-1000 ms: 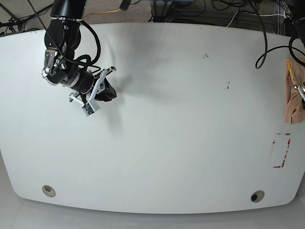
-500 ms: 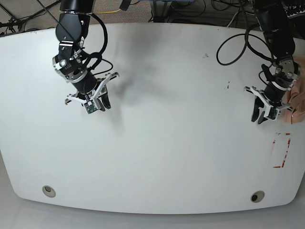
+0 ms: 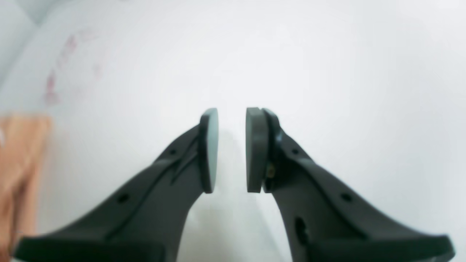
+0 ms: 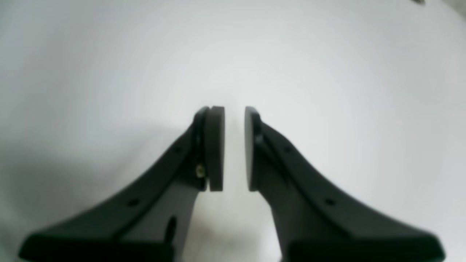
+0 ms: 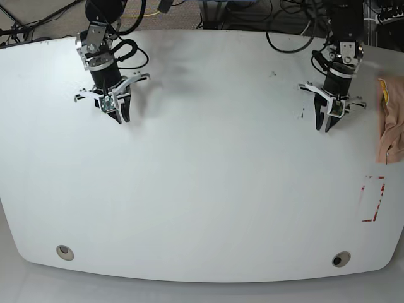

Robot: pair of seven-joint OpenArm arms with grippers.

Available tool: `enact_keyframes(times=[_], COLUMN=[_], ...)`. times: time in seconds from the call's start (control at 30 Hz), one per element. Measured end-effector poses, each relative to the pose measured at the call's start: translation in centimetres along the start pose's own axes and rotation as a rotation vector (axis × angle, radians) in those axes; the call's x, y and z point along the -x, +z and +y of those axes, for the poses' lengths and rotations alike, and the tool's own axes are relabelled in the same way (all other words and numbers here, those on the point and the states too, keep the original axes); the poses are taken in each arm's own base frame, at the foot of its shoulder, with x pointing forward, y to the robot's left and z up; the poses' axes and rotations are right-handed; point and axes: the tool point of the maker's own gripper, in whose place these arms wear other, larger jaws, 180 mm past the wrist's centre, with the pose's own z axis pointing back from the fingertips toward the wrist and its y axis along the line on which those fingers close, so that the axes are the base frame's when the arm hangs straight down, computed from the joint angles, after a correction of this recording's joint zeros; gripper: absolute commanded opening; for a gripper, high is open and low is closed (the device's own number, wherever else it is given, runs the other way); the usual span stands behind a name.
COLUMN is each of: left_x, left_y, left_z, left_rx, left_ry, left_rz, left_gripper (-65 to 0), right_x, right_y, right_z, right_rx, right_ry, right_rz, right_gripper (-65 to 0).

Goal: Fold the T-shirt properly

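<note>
Crumpled peach-pink cotton T-shirt [image 5: 391, 120] lay at the white counter [image 5: 208, 189]'s edge beside the left gripper [image 5: 330, 125]. Left fingers [image 3: 255, 149] stood narrowly parted, empty. Right gripper [image 5: 120, 117], well apart: fingers [image 4: 214, 149] likewise narrow, holding nothing.

Table [image 5: 202, 189]: white, rounded top. Shirt [image 5: 391, 120]: peach, bunched, lying at the right edge in the base view, partly cut off by the frame. Red marking [image 5: 374, 199]: bracket-shaped, seen near the shirt. Two round grommets [image 5: 64, 252] are set along the near edge.
</note>
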Motion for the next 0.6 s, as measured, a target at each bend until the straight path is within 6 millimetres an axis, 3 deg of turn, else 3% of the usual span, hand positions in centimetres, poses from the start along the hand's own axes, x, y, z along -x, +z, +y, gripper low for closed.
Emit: enact_keyframes(times=[0.17, 0.3, 0.4, 0.6], left_x=[0.1, 0.2, 1.3, 3.3], left_y=[4.9, 9.9, 13.2, 18.5], left_z=[-2.2, -4.0, -5.2, -6.6], left_rx=[0.017, 0.009, 0.022, 0.047], left_ry=[0.018, 0.130, 0.167, 0.219], left_rz=[0.018, 0.045, 0.112, 0.236], left_gripper=[-54.2, -54.2, -54.2, -54.6], right_x=[1.9, 4.3, 5.9, 8.5], right_y=[3.8, 7.3, 9.8, 14.0], right_z=[1.6, 2.7, 2.7, 4.7], right_rx=[-0.021, -0.046, -0.034, -0.069], right_ry=[-0.098, -0.156, -0.189, -0.250], right_rz=[0.020, 0.092, 0.143, 0.242], right_gripper=[-55.5, -55.8, -56.1, -56.3])
